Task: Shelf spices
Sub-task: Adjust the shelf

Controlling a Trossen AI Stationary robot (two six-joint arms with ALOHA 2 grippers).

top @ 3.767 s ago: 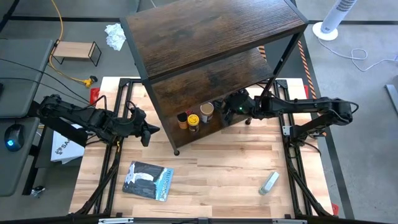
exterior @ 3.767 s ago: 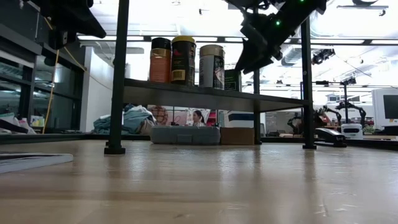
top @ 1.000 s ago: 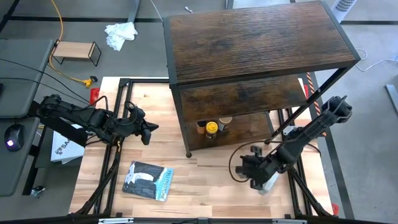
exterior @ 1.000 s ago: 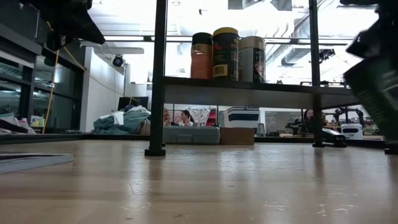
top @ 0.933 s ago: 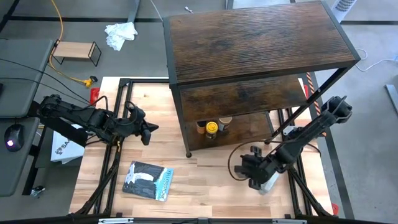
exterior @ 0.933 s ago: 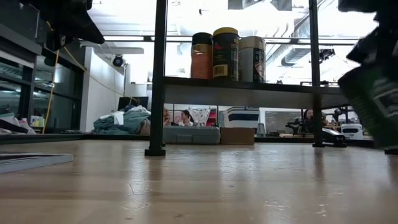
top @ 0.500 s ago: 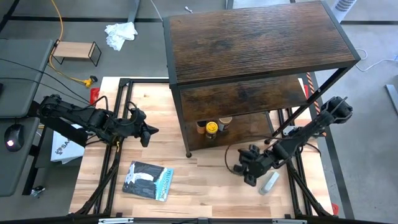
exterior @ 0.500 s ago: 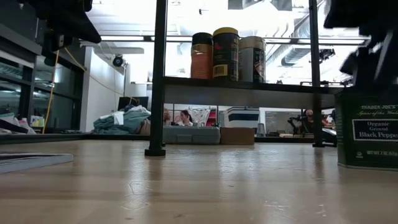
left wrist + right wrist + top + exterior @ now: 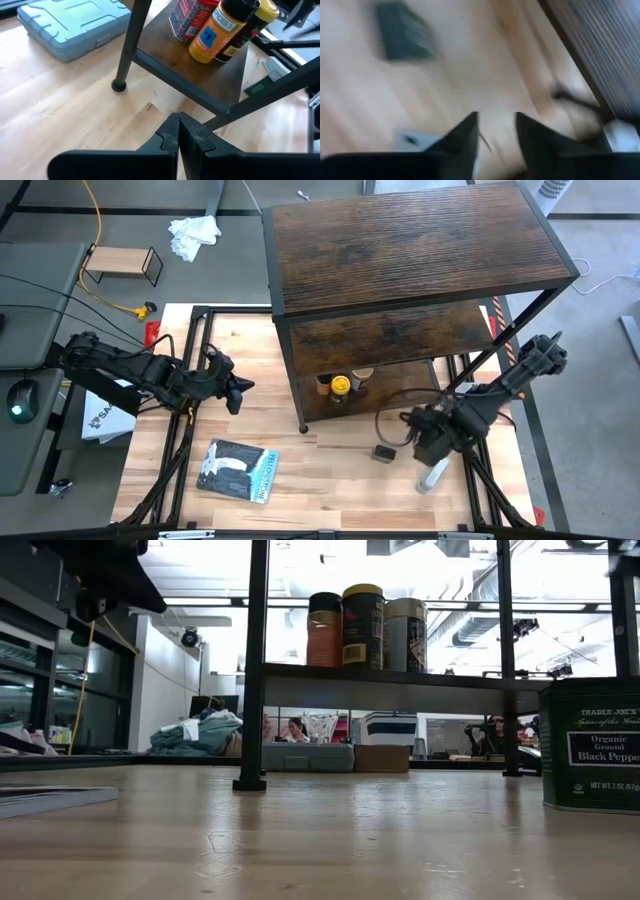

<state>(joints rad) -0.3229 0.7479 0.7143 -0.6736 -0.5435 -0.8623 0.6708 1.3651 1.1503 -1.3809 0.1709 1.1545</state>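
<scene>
Table (image 9: 330,470): pepper tin (image 9: 592,745) ("Trader Joe's")

Lower shelf (image 9: 400,375), frame centre: three jars (image 9: 340,384). Small tin (image 9: 382,452) below; packet (image 9: 238,470) lower left.

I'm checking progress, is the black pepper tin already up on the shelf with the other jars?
No, the black pepper tin stands on the table in the low view, apart from the three jars on the shelf.

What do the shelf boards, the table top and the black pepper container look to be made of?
Shelf: dark brown boards with printed-looking wood grain, probably laminate, on a thin black metal frame. Table top: pale wood planks, visible seams. Pepper container: looks like a dark green painted tin, with crisp printed label.
</scene>
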